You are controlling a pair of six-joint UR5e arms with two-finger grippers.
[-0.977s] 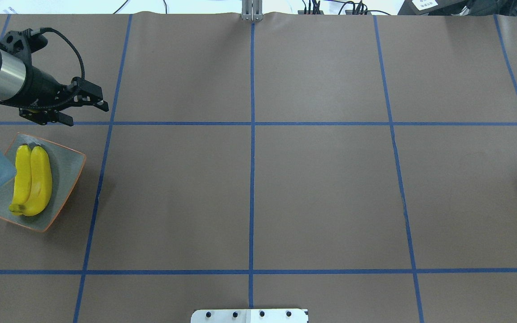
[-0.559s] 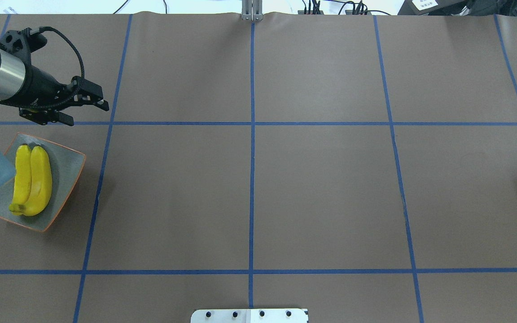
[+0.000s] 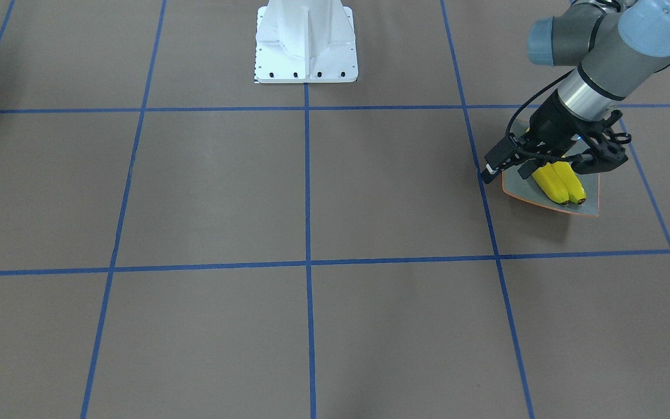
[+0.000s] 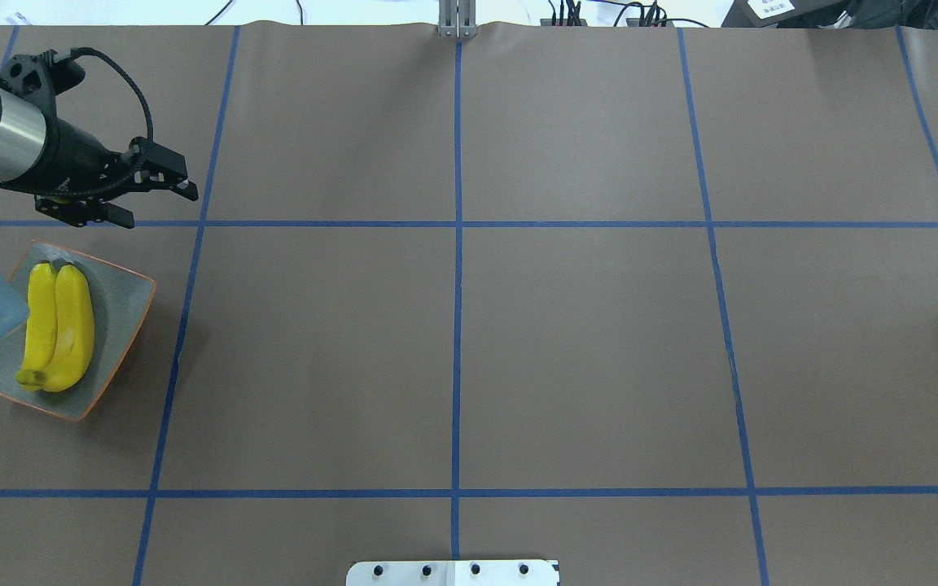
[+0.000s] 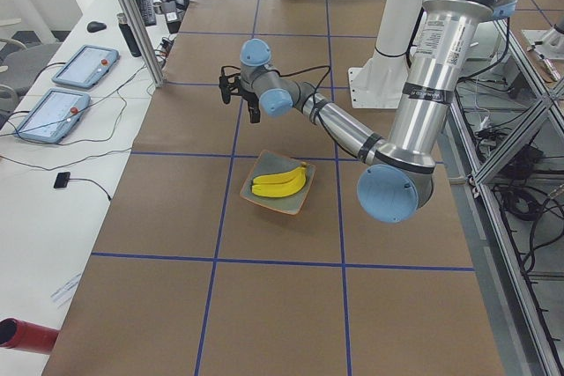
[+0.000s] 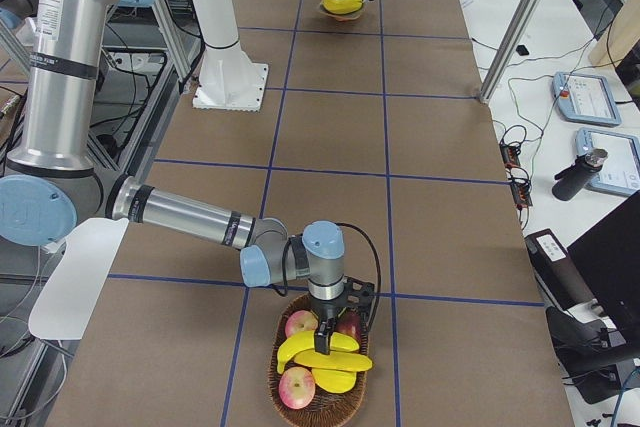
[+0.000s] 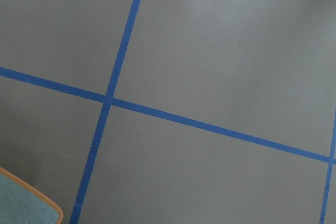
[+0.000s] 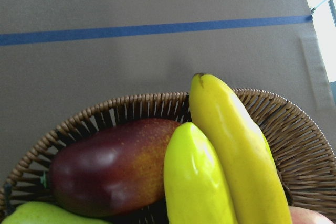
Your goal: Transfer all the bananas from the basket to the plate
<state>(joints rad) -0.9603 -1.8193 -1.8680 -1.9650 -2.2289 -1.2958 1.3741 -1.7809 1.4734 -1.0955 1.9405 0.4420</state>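
Note:
Two yellow bananas (image 4: 58, 325) lie side by side on the square grey-green plate (image 4: 123, 301) with its orange rim, at the table's left end. My left gripper (image 4: 155, 203) hovers just beyond the plate, open and holding nothing. Only the plate's corner (image 7: 21, 203) shows in the left wrist view. At the other end, another banana (image 8: 236, 150) lies in the wicker basket (image 8: 131, 103) beside a yellow-green fruit (image 8: 197, 182). My right gripper (image 6: 322, 337) hangs low over that basket (image 6: 285, 392). It is open.
The basket also holds a dark red mango (image 8: 105, 166) and reddish apples (image 6: 297, 385). Blue tape lines cross the brown table cover (image 4: 583, 350). The white robot base (image 3: 306, 41) stands at the near-robot edge. Tablets and cables (image 5: 62, 94) lie off the table's far side.
The left arm has stayed where it was, its gripper still open. The bananas and the plate have not moved.

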